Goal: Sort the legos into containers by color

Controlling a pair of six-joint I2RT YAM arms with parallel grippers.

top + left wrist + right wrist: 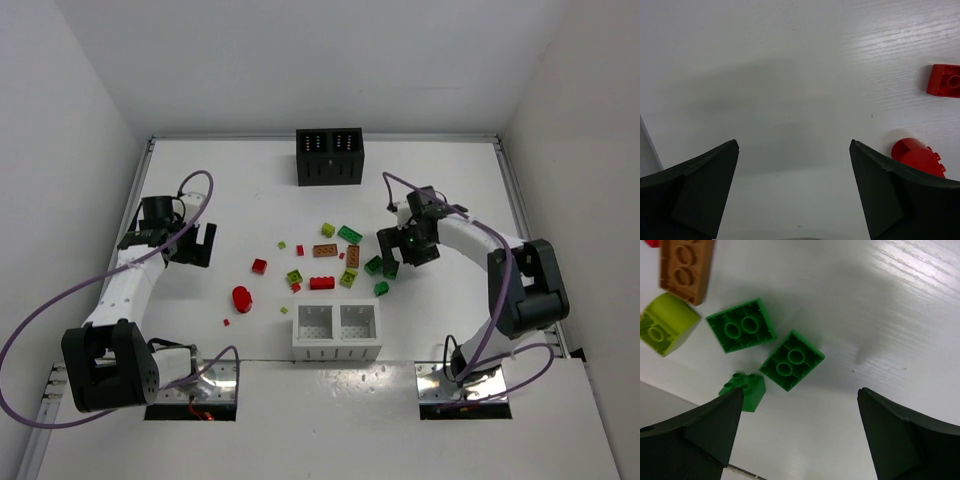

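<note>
- Toward the middle of the surface, the legos (335,258) lie loose in a scatter. Sorting looks barely begun, as the white container's two compartments appear bare.
- The white container (337,351) sits by the near edge, midway between the two arm bases. The black container (329,170) stands at the middle of the far edge. Either arm could probably reach both boxes, though I cannot see inside the black one.
- The right claw (400,258) hangs with its jaws spread wide and holds nothing. It is over the right fringe of the scatter, where the greens cluster.
- Its wrist view shows two dark green square bricks (791,360) and a smaller dark green brick (743,390) just ahead of the fingertips. A lime brick (662,325) and an orange-brown brick (686,267) lie further off. That stance suits picking a dark green piece first.
- The left claw (190,245) is equally wide and empty. It is over bare surface toward the left edge.
- A red square brick (944,80) and a red rounded piece (917,157) lie beside its right finger. It seems stationed to take the reds.
</note>
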